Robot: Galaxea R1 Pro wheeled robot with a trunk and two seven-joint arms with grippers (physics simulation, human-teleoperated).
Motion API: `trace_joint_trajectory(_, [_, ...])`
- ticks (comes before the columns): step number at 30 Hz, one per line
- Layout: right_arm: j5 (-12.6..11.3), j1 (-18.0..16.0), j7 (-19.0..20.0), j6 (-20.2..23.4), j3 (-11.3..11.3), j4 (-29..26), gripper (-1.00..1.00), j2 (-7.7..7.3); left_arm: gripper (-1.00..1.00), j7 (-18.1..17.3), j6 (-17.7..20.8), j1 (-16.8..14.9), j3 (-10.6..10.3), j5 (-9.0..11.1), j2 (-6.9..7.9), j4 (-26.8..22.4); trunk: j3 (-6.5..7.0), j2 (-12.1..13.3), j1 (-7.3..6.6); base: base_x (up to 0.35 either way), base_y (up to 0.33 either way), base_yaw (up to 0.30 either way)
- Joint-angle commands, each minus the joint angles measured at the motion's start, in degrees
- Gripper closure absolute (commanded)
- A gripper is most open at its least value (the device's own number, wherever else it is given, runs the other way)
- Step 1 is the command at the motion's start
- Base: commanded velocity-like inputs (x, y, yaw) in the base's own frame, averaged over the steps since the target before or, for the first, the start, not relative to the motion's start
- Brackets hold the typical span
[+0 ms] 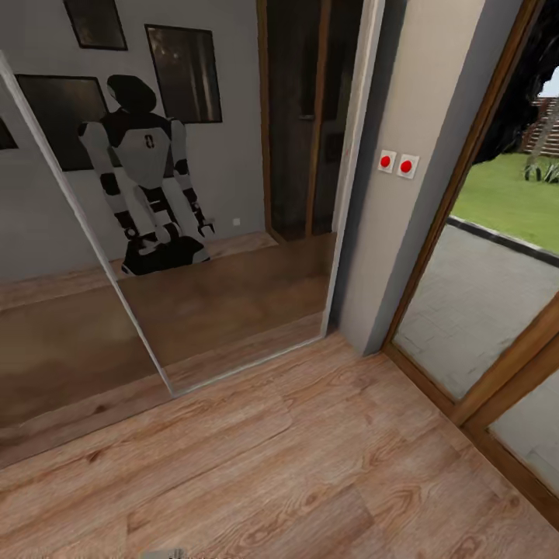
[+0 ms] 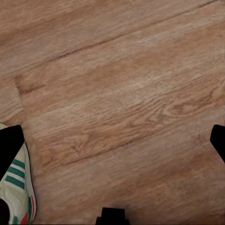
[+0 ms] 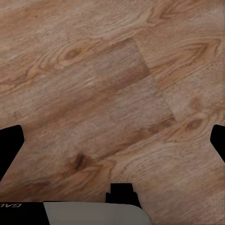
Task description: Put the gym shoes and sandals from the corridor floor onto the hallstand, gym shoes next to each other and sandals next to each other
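Observation:
One gym shoe (image 2: pixel 16 187), cream-white with green stripes and an orange-green sole, lies on the corridor floor (image 2: pixel 122 93) beside one finger (image 2: pixel 9 145) of my left gripper (image 2: pixel 114 143). That gripper hangs open over bare planks, nothing between its fingers. My right gripper (image 3: pixel 114 140) is also open above bare wood-grain floor (image 3: pixel 112 84). The other gym shoe, both sandals and the hallstand are out of view.
Ahead in the head view stands a mirrored sliding door (image 1: pixel 233 310) reflecting my own body (image 1: pixel 147 178). A grey wall corner with two red buttons (image 1: pixel 396 164) follows to the right, then a wood-framed glass door (image 1: pixel 473 310) onto paving and lawn. Plank floor (image 1: pixel 295 466) lies before me.

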Motion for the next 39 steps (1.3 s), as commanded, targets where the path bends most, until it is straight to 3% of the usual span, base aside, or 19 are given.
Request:
trace_joint_trajectory(1, [-0.17, -0.01, 0.01, -0.18, 0.03, 0.02, -1.00, -0.01, -1.00, -0.07, -0.19, -0.04, 0.60, 0.10, -0.01, 0.05, -0.04, -0.02, 0.00, 0.000, 0.000, 0.277])
trace_joint_trajectory(8, [-0.17, -0.01, 0.01, -0.18, 0.03, 0.02, -1.00, -0.01, -1.00, -0.21, -0.28, -0.04, 1.54, 0.04, -0.09, 0.00, -0.04, -0.02, 0.00, 0.000, 0.000, 0.278])
trace_joint_trajectory(23, [-0.17, -0.01, 0.01, -0.18, 0.03, 0.02, -1.00, -0.01, -1.00, -0.15, -0.29, -0.04, 1.59, -0.05, -0.11, -0.10, -0.04, -0.02, 0.00, -0.003, 0.000, 0.278])
trace_joint_trajectory(39, [-0.17, -0.01, 0.02, -0.18, 0.03, 0.02, -1.00, -0.01, -1.00, -0.14, -0.29, -0.04, 1.59, -0.07, -0.10, -0.10, -0.04, -0.02, 0.00, -0.185, 0.000, 0.278])
